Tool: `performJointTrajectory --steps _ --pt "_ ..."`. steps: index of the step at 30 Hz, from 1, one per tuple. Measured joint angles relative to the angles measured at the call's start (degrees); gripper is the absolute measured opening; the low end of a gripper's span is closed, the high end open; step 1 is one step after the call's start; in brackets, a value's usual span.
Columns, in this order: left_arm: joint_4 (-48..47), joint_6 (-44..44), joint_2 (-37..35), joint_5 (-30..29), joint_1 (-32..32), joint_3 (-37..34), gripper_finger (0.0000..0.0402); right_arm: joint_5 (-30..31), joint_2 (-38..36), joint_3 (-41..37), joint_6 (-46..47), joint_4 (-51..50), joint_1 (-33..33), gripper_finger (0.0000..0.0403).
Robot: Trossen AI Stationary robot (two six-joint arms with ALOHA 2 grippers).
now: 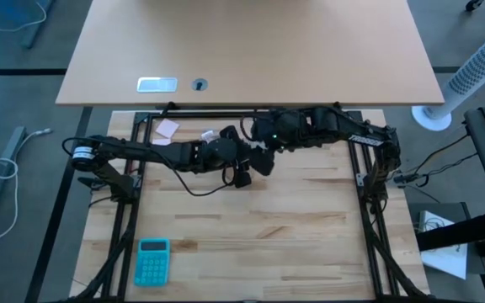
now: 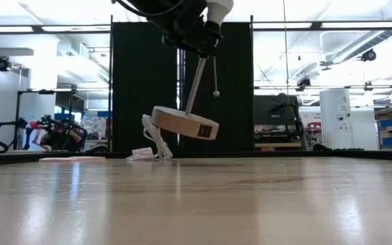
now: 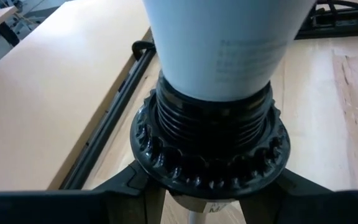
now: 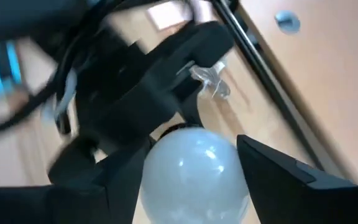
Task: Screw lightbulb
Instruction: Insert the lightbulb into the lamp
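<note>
A small lamp hangs in the air over the table's far middle. It has a round wooden disc base point(image 2: 184, 123), a thin rod point(image 2: 194, 85) and a black threaded socket point(image 3: 210, 143). The white frosted lightbulb point(image 3: 222, 43) sits in the socket; its dome point(image 4: 194, 177) shows in the right wrist view. My left gripper point(image 1: 244, 162) is shut on the lamp just under the socket. My right gripper point(image 4: 194, 186) comes from the right and is shut on the bulb's dome. A pull chain point(image 2: 216, 82) dangles beside the rod. My left gripper holds the lamp by the top of its rod point(image 3: 199, 216), just below the socket's flange, with one finger point(image 3: 126, 186) on each side; the socket hides the exact spot. The lamp is lifted clear and tilted, and its disc base hangs below. My right gripper pinches the lightbulb's rounded dome point(image 4: 160, 168) between its two fingers point(image 4: 272, 180), one on each side. It comes slanting down from above along the bulb's axis. The bulb's neck point(image 3: 216, 93) sits in the black socket.
The lamp's white cord point(image 2: 152, 139) hangs from the base down to the table. A crumpled wrapper point(image 1: 168, 128) and a paper scrap point(image 1: 213, 135) lie at the far edge, and a teal calculator point(image 1: 151, 259) lies near left. A second table point(image 1: 251, 50) stands beyond the black frame.
</note>
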Motion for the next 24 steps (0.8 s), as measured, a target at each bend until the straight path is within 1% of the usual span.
performJointTrajectory --steps 3,5,7,10,12,16,21,24 --pt "0.3 0.0 0.1 -0.1 0.0 -0.2 0.0146 -0.1 0.0 -0.1 8.1 0.6 -0.1 0.0239" --pt "0.4 -0.3 0.3 -0.3 0.0 -0.2 0.0146 -0.5 -0.1 -0.1 7.4 0.8 -0.2 0.0239" --pt "0.8 -0.5 0.4 -0.6 0.0 -0.2 0.0146 0.3 -0.3 -0.2 2.7 1.1 -0.2 0.0244" --pt "1.5 -0.9 0.4 -1.3 0.2 -0.2 0.0146 3.6 -0.9 0.1 -3.9 1.3 -0.1 0.0258" --pt "1.6 -1.3 0.3 -1.7 0.3 -0.2 0.0146 4.5 -1.0 0.8 -10.9 0.9 -0.1 0.0272" --pt "1.5 -2.2 0.3 -1.8 0.3 -0.1 0.0146 5.0 -1.2 2.6 -28.7 -0.3 0.0 0.0305" --pt "1.1 -2.1 0.3 -1.4 0.3 -0.1 0.0146 4.8 -1.3 2.8 -42.5 -0.6 0.1 0.0339" --pt "0.6 -1.5 0.3 -1.0 0.0 -0.1 0.0146 3.8 -1.3 2.8 -48.0 -1.7 0.0 0.0343"
